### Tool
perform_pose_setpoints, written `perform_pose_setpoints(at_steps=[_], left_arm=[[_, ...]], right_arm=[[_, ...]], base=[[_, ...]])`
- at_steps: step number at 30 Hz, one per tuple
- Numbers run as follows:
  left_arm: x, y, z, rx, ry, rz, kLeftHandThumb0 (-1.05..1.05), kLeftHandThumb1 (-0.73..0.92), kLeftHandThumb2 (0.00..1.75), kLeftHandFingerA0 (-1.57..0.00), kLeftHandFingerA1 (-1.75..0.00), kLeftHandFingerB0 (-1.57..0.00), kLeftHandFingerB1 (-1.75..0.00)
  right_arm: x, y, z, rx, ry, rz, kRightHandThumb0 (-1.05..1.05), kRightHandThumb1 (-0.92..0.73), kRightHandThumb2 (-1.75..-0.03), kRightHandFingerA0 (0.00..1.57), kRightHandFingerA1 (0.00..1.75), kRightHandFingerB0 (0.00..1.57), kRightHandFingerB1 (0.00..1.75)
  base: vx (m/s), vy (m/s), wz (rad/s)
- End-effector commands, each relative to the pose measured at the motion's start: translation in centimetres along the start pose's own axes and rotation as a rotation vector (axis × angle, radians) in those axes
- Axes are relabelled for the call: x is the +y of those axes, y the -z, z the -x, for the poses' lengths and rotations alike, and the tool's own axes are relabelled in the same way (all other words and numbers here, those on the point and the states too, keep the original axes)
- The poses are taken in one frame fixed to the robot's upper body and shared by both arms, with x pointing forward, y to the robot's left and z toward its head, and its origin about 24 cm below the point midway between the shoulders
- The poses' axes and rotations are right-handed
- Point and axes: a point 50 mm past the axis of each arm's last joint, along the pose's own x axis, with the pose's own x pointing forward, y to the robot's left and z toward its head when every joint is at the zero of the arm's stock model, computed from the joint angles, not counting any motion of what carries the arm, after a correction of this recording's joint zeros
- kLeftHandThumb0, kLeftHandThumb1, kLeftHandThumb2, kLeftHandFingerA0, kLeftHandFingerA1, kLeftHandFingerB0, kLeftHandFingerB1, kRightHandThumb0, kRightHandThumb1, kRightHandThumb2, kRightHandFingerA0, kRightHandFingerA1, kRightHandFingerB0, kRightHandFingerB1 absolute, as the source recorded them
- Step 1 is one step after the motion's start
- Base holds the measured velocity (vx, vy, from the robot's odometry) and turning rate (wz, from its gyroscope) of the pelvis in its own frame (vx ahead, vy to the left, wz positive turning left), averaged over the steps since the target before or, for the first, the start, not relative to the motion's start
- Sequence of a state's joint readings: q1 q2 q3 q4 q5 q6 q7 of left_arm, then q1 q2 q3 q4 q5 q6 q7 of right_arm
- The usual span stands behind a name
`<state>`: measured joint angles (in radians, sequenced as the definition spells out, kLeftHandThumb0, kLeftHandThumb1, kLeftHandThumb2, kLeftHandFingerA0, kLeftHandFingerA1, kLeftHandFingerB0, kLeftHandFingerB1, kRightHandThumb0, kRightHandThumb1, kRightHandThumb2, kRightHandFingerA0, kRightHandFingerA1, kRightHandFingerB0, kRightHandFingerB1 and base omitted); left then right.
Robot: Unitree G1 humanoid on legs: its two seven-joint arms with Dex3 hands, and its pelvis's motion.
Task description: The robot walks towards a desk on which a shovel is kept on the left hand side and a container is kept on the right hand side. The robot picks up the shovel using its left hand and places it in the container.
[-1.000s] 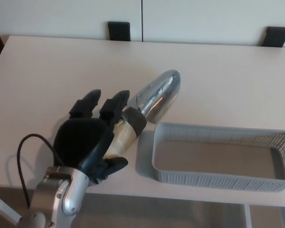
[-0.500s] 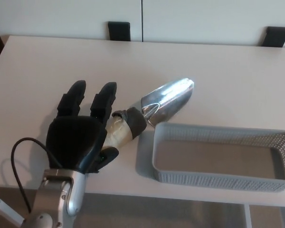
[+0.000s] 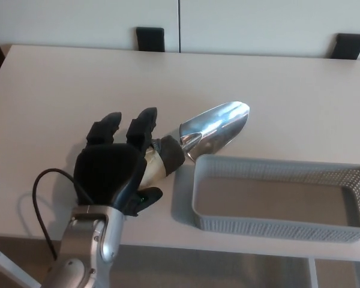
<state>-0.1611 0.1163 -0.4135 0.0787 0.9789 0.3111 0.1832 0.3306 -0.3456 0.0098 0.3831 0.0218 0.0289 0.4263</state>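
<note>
Head view: left hand open at the shovel handle (blade beside the container).

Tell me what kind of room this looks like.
Probably an office or meeting room: a long pale desk, small black brackets at its back edge, and plain white cabinet fronts beyond.

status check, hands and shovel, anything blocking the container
Left robot hand open at shovel handle, right not in view. Blade near container left rim, not inside. Nothing blocking.
</note>
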Motion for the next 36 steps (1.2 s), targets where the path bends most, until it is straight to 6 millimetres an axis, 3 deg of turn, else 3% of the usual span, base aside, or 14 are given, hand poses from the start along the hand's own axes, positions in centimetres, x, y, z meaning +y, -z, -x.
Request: perform_pose_setpoints(at_steps=[1, 3, 4, 8, 9, 12, 13, 15, 18, 19, 22, 26, 32, 36], left_arm=[[-0.3, 0.8, -0.7, 0.059, 0.121, 0.05, -0.34, 0.25, 0.86, 0.0, -0.48, 0.0, -0.48], [-0.5, 1.2, -1.1, 0.075, 0.16, 0.06, -0.34, 0.26, 0.86, 0.0, -0.47, 0.0, -0.47], [-0.6, 1.3, -1.2, 0.081, 0.168, 0.063, -0.69, 0.44, 0.73, -0.16, -0.39, -0.08, -0.34], [-1.4, 2.6, -1.9, 0.123, 0.252, 0.07, -0.75, 0.48, 0.77, -0.43, -0.46, -0.1, -0.35], [-1.6, 2.9, -1.9, 0.133, 0.265, 0.069, -0.65, 0.54, 0.57, -0.57, -0.38, -0.16, -0.27], [-2.4, 3.9, -2.3, 0.169, 0.366, 0.008, -0.65, 0.6, 0.59, -0.53, -0.38, -0.13, -0.25], [-2.5, 4.2, -2.4, 0.161, 0.395, -0.03, -0.69, 0.53, 0.83, -0.43, -0.49, -0.09, -0.36], [-2.9, 4.8, -2.2, 0.161, 0.403, 0.0, -0.46, 0.7, 0.61, -0.77, -0.92, -0.3, -0.3], [-3.6, 5.6, -2.1, 0.158, 0.435, -0.068, -0.31, 0.69, 0.61, -1.02, -0.89, -0.56, -0.38], [-3.8, 5.7, -2.1, 0.156, 0.443, -0.062, -0.31, 0.7, 0.61, -0.97, -0.76, -0.55, -0.38], [-4.0, 5.8, -2.1, 0.13, 0.414, -0.034, -0.29, 0.77, 0.63, -0.75, -1.11, -0.58, -0.39], [-3.7, 5.7, -2.0, 0.075, 0.318, -0.01, -0.29, 0.7, 0.63, -0.66, -1.51, -0.77, -0.48], [-2.8, 5.1, -2.6, 0.146, 0.23, 0.403, -0.25, 0.85, 0.65, -0.86, -1.26, -0.73, -0.76], [-1.7, 5.1, -3.1, 0.216, 0.163, 0.747, -0.23, 0.83, 0.64, -0.91, -1.37, -0.76, -0.86]], right_arm=[[-0.5, -0.3, 0.3, -0.019, -0.001, 0.019, -0.47, -0.57, -0.71, 0.21, 0.45, 0.18, 0.4], [-0.5, -0.5, 0.4, -0.017, -0.004, 0.021, -0.47, -0.58, -0.71, 0.21, 0.45, 0.17, 0.4], [-0.5, -0.5, 0.3, -0.018, -0.007, 0.022, -0.46, -0.58, -0.71, 0.21, 0.44, 0.17, 0.4], [-0.6, -0.7, 0.3, -0.023, -0.016, 0.035, -0.47, -0.56, -0.72, 0.24, 0.46, 0.18, 0.41], [-0.6, -0.6, 0.3, -0.022, -0.016, 0.036, -0.47, -0.55, -0.73, 0.24, 0.47, 0.17, 0.41], [-0.6, -0.9, 0.3, -0.028, -0.022, 0.053, -0.47, -0.57, -0.72, 0.26, 0.47, 0.18, 0.41], [-0.6, -1.0, 0.2, -0.031, -0.023, 0.066, -0.47, -0.57, -0.73, 0.26, 0.47, 0.19, 0.41], [-0.7, -1.2, 0.1, -0.031, -0.027, 0.064, -0.48, -0.57, -0.73, 0.26, 0.47, 0.2, 0.42], [-0.8, -1.3, -0.1, -0.03, -0.033, 0.076, -0.48, -0.57, -0.74, 0.27, 0.47, 0.22, 0.43], [-0.8, -1.4, -0.1, -0.032, -0.037, 0.084, -0.48, -0.58, -0.74, 0.27, 0.48, 0.22, 0.43], [-0.9, -1.7, -0.2, -0.032, -0.046, 0.108, -0.42, -0.67, -0.6, 0.32, 0.43, 0.25, 0.36], [-0.9, -2.1, -0.2, -0.031, -0.055, 0.127, -0.48, -0.6, -0.75, 0.27, 0.47, 0.23, 0.43], [-1.0, -2.3, -0.3, -0.03, -0.067, 0.146, -0.43, -0.69, -0.6, 0.31, 0.43, 0.24, 0.36], [-0.9, -2.2, -0.1, -0.026, -0.076, 0.151, -0.42, -0.71, -0.6, 0.31, 0.42, 0.24, 0.35]], base=[[0.0, 0.0, 0.0], [0.0, 0.0, 0.0], [0.0, 0.0, 0.0], [0.0, 0.0, 0.0], [0.0, 0.0, 0.0], [0.0, 0.0, 0.0], [0.0, 0.0, 0.0], [0.0, 0.0, 0.0], [0.0, 0.0, 0.0], [0.0, 0.0, 0.0], [0.0, 0.0, 0.0], [0.0, 0.0, 0.0], [0.0, 0.0, 0.0], [0.0, 0.0, 0.0]])
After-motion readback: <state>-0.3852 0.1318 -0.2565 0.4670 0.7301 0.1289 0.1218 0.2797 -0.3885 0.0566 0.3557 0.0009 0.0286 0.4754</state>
